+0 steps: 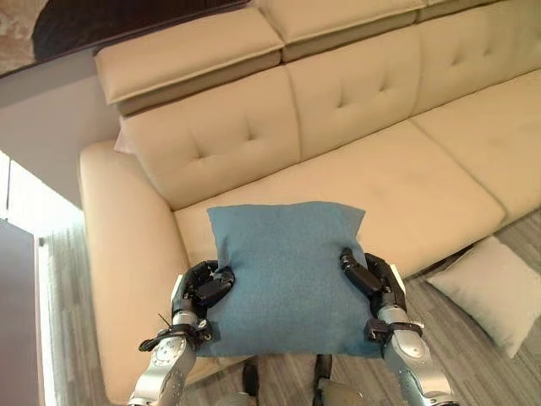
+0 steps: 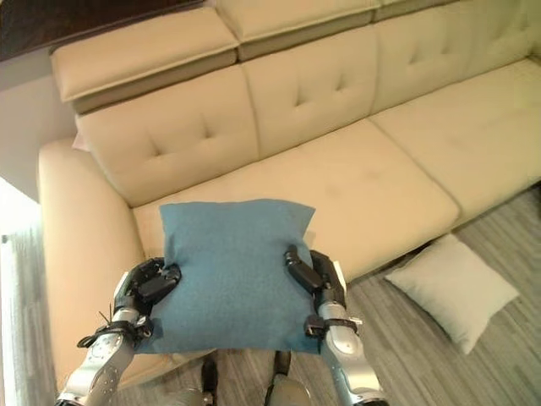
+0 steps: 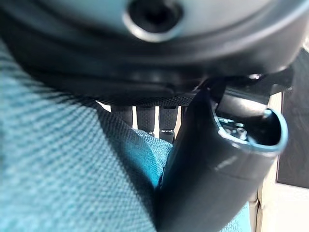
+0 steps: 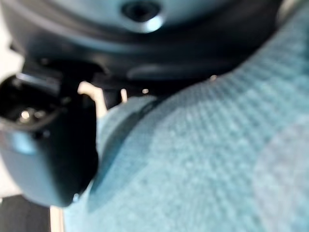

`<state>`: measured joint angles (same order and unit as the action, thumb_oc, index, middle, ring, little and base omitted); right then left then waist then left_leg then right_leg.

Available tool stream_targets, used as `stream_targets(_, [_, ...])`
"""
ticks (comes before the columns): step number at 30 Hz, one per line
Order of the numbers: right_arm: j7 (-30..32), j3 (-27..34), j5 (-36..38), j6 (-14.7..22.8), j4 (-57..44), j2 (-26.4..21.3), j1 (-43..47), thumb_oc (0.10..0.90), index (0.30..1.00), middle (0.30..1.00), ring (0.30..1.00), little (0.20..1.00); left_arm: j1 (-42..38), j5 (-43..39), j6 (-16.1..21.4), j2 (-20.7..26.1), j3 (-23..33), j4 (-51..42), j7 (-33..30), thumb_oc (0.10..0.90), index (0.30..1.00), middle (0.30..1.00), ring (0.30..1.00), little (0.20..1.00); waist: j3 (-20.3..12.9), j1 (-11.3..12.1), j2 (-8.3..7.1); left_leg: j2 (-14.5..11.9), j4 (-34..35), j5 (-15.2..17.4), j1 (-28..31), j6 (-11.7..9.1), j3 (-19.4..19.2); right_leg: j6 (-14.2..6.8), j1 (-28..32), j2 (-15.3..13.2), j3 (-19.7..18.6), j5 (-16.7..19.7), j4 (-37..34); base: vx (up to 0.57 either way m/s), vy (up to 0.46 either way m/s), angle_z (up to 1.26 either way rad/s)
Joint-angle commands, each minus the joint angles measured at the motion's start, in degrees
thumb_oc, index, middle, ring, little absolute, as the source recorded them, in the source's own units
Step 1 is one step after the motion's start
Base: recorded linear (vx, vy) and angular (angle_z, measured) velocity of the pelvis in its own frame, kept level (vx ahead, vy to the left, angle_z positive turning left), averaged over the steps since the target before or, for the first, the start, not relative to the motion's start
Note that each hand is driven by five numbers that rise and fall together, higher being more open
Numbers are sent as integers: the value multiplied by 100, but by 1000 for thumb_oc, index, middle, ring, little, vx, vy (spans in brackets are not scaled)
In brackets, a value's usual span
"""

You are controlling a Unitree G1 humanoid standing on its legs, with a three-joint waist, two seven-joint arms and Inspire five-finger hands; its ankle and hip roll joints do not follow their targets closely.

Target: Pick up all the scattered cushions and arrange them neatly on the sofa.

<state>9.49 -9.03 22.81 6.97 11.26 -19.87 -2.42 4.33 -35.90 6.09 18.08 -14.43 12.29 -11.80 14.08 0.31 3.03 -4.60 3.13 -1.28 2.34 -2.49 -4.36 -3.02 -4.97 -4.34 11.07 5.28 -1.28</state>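
I hold a blue cushion (image 1: 286, 275) flat in front of me, above the front edge of the beige sofa (image 1: 397, 182). My left hand (image 1: 203, 288) grips its left edge, thumb on top and fingers curled beneath. On the opposite edge my right hand (image 1: 368, 275) pinches it the same way. The blue weave (image 3: 63, 179) presses against the thumb in the left wrist view, and the cushion (image 4: 207, 159) shows the same in the right wrist view. A cream cushion (image 1: 494, 288) lies on the floor at the right, beside the sofa's front.
The sofa's seat (image 2: 338, 190) stretches bare behind the blue cushion, with tufted back cushions (image 1: 355, 89) above it. The sofa's left armrest (image 1: 127, 245) stands beside my left arm. Grey wood floor (image 1: 473, 355) lies at the lower right.
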Motion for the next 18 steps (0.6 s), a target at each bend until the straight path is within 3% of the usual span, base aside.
stream_targets(1, [-370, -234, 35, 759, -1421, 125, 395, 400, 300, 300, 300, 300, -531, 42, 678, -127, -482, -957, 522, 400, 300, 300, 300, 300, -487, -106, -234, -46, -983, 567, -521, -110, 609, -240, 147, -221, -179, -708, 323, 7, -313, 11])
stream_targets(4, [-278, -190, 66, 799, -1448, 37, 376, 400, 300, 300, 300, 300, -638, 57, 676, -192, -590, -915, 502, 400, 300, 300, 300, 300, -368, -174, -269, -57, -1631, 311, -820, -118, 653, -78, 307, -93, -154, -771, 197, 25, -214, 14])
stream_targets(7, [-279, -146, 100, 775, -1468, 22, 292, 400, 300, 300, 300, 300, -664, 70, 668, -205, -616, -924, 534, 400, 300, 300, 300, 300, -335, -194, -297, 87, -1841, 350, -995, -68, 699, -26, 359, -63, -172, -808, 163, 75, -133, 2])
stream_targets(8, [-291, -131, 84, 778, -1459, 42, 242, 400, 300, 300, 300, 300, -666, 109, 663, -211, -602, -949, 563, 400, 300, 300, 300, 300, -346, -135, -337, 636, -1863, 685, -1223, 53, 957, -31, 408, -19, -266, -824, 99, 90, -76, 5])
stream_targets(9, [-291, -131, 84, 778, -1459, 42, 242, 400, 300, 300, 300, 300, -666, 109, 663, -211, -602, -949, 563, 400, 300, 300, 300, 300, -350, -137, -338, 638, -1861, 683, -1227, 53, 959, -31, 403, -21, -263, -824, 99, 154, -115, 6])
stream_targets(11, [-287, -98, 73, 779, -1442, 65, 199, 400, 300, 300, 300, 300, -642, 167, 631, -202, -623, -942, 596, 400, 300, 300, 300, 300, -427, -111, -292, 950, -1276, 506, -1285, 145, 810, -61, 534, 115, -249, -852, -10, 171, -68, 1])
stream_targets(14, [-204, -70, 94, 765, -1425, 115, 225, 400, 300, 300, 300, 300, -660, 173, 596, -175, -613, -935, 577, 400, 300, 300, 300, 300, -463, -13, -238, 1055, -1025, 130, -1678, 156, 456, -39, 715, 284, -270, -937, -90, 132, -17, 0])
stream_targets(18, [-266, -109, 48, 732, -1457, 289, 145, 400, 300, 300, 300, 300, -449, 160, 543, -133, -536, -966, 588, 400, 300, 300, 300, 300, -633, 75, -215, 1047, -592, 110, -1253, 278, 515, -58, 901, 363, -330, -1107, 13, 201, 47, -31])
